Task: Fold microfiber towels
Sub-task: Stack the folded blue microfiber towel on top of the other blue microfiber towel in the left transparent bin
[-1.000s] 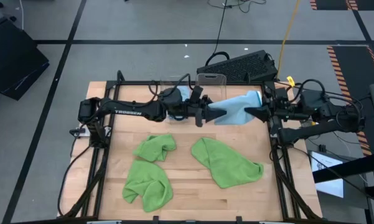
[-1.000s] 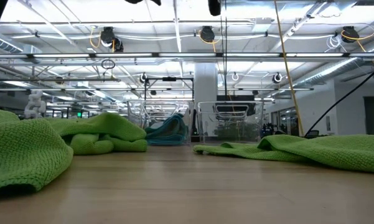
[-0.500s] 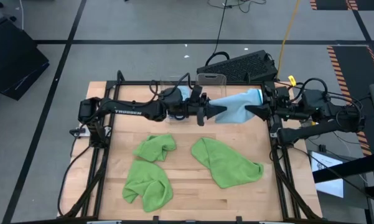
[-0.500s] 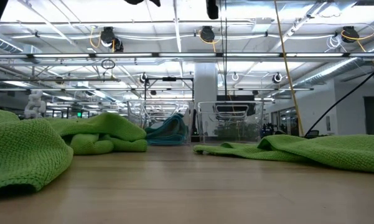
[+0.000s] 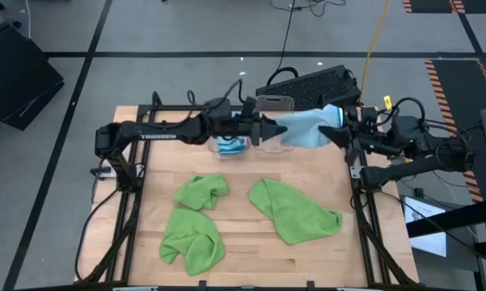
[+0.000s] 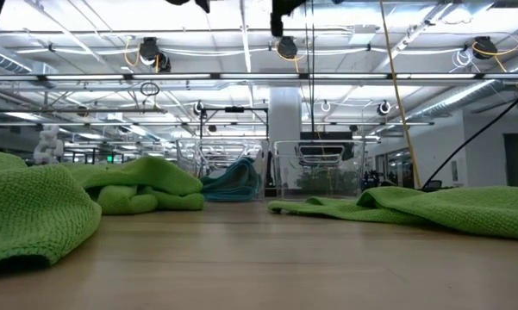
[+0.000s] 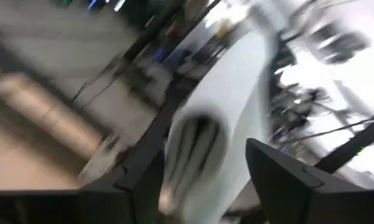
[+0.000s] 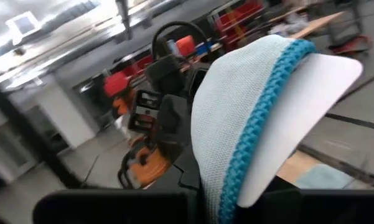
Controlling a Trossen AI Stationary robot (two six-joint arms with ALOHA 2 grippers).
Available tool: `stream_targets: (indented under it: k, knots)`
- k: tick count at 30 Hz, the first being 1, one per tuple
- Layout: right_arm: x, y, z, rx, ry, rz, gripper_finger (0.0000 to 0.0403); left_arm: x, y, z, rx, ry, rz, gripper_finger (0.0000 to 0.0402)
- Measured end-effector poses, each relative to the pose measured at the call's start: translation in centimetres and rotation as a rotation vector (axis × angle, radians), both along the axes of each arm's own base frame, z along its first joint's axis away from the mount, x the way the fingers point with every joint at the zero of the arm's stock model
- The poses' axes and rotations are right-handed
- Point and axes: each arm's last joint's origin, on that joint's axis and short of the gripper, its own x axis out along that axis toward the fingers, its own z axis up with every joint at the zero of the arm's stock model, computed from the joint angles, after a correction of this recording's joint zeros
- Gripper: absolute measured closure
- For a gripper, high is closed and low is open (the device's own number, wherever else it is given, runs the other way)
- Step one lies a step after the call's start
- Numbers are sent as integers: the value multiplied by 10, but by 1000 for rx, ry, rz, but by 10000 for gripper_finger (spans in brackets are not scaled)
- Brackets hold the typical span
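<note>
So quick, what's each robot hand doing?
Left gripper: at the blue towel, grip cannot be told.
Right gripper: shut on the blue towel.

Bright ceiling lights [image 6: 280, 45] flood the hall evenly, leaving only soft shadows on the table [image 5: 234, 234]. The left wrist view is heavily motion-blurred.

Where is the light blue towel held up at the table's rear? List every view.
High: light blue towel, rear centre, at the right gripper.
Low: not in it.
Left wrist: pale blur ahead.
Right wrist: close, centre.
Shared landmark: binned blue cloth, high and low views.
</note>
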Motion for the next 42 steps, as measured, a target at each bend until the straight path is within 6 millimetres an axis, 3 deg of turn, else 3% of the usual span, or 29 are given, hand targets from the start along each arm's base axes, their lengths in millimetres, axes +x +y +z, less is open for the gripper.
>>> stream_targets:
  k: [6, 9, 16, 23, 30, 36, 42]
  knots:
    - [3, -3, 9, 9, -91, -126, 383, -24, 17, -8, -52, 277, 10, 150]
    - [3, -5, 14, 25, -152, -210, 383, -26, 15, -8, -69, 300, 0, 153]
    - [13, -8, 30, 59, -336, -356, 383, -7, -21, 4, -204, 84, 4, 159]
    - [28, -7, 38, 85, -462, -381, 383, 14, -45, 8, -363, -242, -36, 101]
    - [47, -6, 35, 201, -543, -369, 383, 38, -46, -19, -618, -395, -49, 38]
    - [60, -7, 29, 283, -561, -428, 383, 47, -47, 2, -570, -511, 48, 28]
    - [68, -7, 28, 361, -631, -406, 383, 53, -28, 10, -587, -472, 128, 18]
